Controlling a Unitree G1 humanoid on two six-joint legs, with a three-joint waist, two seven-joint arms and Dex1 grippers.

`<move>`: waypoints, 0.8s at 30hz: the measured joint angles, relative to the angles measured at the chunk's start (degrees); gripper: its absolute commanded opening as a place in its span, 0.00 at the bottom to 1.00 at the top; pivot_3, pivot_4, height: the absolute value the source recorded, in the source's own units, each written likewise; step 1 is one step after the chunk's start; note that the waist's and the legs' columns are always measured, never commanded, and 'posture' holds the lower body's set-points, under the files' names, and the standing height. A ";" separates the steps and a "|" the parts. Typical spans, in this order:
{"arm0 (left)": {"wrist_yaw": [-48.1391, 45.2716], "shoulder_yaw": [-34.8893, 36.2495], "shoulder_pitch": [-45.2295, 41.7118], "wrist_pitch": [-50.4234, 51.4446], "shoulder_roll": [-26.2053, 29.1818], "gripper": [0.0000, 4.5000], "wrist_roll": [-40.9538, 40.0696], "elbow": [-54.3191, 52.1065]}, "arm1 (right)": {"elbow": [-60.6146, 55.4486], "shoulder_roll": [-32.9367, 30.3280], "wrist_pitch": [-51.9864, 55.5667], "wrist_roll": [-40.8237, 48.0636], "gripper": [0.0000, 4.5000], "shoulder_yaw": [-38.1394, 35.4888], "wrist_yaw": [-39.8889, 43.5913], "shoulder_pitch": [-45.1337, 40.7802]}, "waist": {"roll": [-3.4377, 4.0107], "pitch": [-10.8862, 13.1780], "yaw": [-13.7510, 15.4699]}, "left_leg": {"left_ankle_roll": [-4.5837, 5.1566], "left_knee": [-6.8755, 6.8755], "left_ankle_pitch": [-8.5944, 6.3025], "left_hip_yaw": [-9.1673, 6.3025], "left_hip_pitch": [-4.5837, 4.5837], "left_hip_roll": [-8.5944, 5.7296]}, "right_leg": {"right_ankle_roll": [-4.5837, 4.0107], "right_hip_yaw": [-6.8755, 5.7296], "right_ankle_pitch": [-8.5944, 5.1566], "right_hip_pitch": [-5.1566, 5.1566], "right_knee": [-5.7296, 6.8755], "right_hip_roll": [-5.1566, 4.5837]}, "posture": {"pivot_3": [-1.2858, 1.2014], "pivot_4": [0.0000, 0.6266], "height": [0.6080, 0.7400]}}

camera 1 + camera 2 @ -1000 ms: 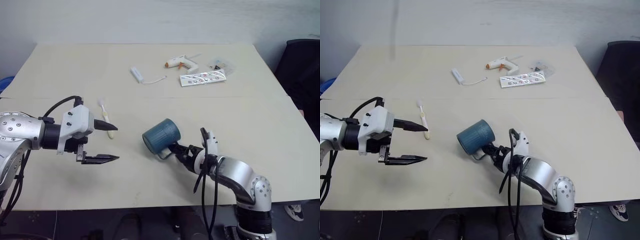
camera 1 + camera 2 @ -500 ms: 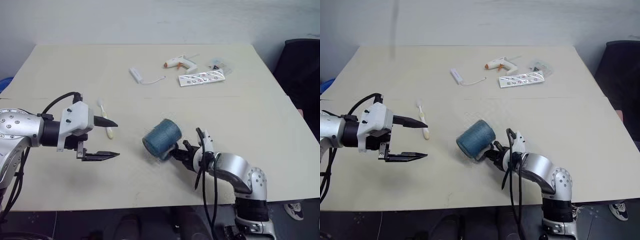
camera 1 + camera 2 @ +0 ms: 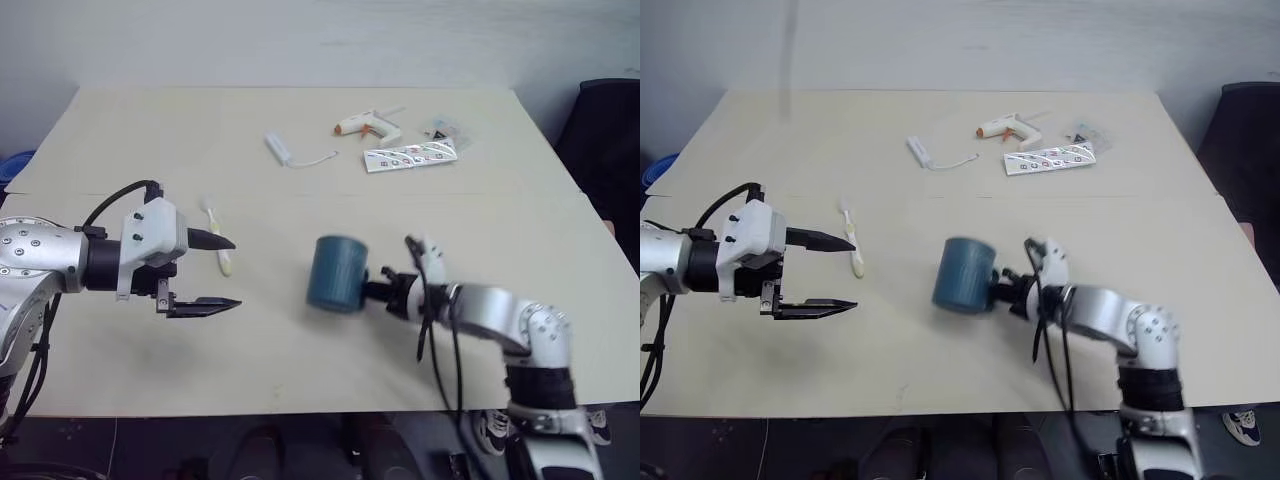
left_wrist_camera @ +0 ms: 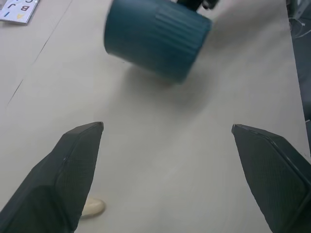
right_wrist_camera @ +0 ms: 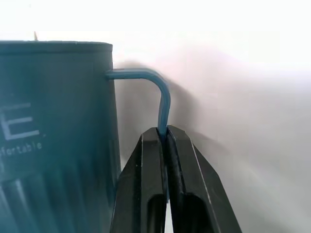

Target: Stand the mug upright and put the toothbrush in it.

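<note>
The mug (image 3: 336,273), which lay on its side a second ago with its mouth turned away from the table's front edge, has been swung up to nearly upright and now sits toward the middle of the front half of the table (image 3: 120,130); the right gripper (image 5: 166,136) has clamped thin onto its loop handle; so the first step looks all but done, pending a release; the toothbrush (image 3: 218,242) lies flat nearer the left edge, unmoved; the left gripper (image 3: 222,272) hovers just beside it, jaws spread wide and empty.
</note>
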 measured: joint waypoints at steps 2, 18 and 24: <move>1.95 0.99 -0.05 2.26 -1.73 1.00 -1.86 -0.01 | -1.00 -2.97 -6.16 -14.12 0.01 3.99 10.00 -3.26 | 0.00 0.00 -0.12 | 0.08 -0.01 -0.05 -0.04 0.00 0.05 | -0.06 -0.02 -0.04 -0.02 0.01 0.15 | 0.52 0.24 1.00; 7.79 2.44 -2.31 5.97 -3.76 1.00 -3.54 0.66 | 28.63 11.89 -69.84 -80.76 0.01 21.32 40.71 -0.91 | -0.03 -0.02 -0.18 | -0.20 0.04 -0.10 0.09 0.05 0.09 | -0.03 0.00 0.00 -0.05 0.38 -0.08 | 0.52 0.24 1.00; 7.88 2.09 -2.30 5.94 -3.80 1.00 -3.50 0.71 | 28.91 11.19 -69.05 -83.65 0.27 18.82 45.09 2.84 | -0.04 -0.02 -0.12 | -0.20 0.04 -0.10 0.05 0.11 0.06 | -0.05 -0.03 -0.01 -0.02 0.43 -0.03 | 0.52 0.24 1.00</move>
